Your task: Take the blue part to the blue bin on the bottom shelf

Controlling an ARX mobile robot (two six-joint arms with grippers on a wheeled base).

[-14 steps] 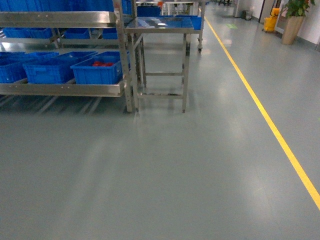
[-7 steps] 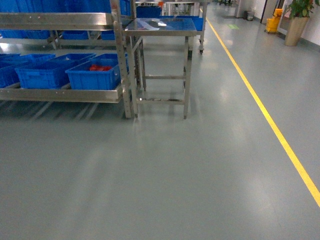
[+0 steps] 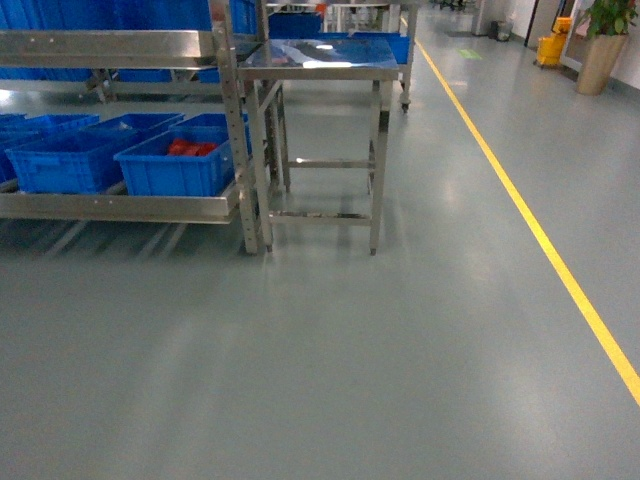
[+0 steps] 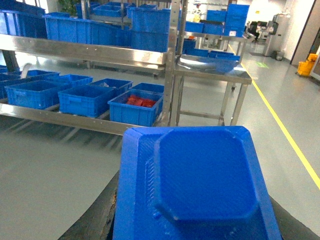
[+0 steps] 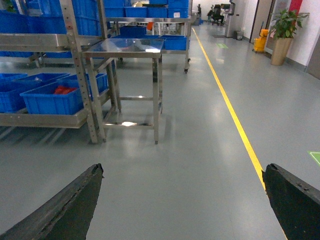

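A blue part [image 4: 200, 185] fills the lower half of the left wrist view and is held in the left gripper [image 4: 195, 220], whose dark fingers show only as slivers at the part's lower edges; the jaws are taken as closed on it. The right gripper [image 5: 182, 200] is seen spread wide with nothing between its fingers [image 5: 65, 205]. Neither arm is visible in the head view.

Compared with the earlier head frames, the rack [image 3: 120, 45] and steel table [image 3: 320, 60] have slid lower in view, and the yellow line [image 3: 540, 240] has shifted too. A base move is read from this: the robot is being driven or turned toward the rack, with the arms parked.

The bottom shelf [image 3: 120, 205] is seen at the left of the head view, with its shiny front bar. Blue bins [image 3: 70, 160] are lined up on it; the rightmost bin [image 3: 175, 165] holds red items [image 3: 190, 148]. Which bin is the target cannot be told from these frames.

The task is judged to be in the transport stage: part picked, drop-off not yet begun. The shelf is well apart from the robot, so more approach is needed before a reach. A low reach under the upper shelf will be called for. The part is broad against the fingers, so slip or a knock on the shelf bar is the likely risk.
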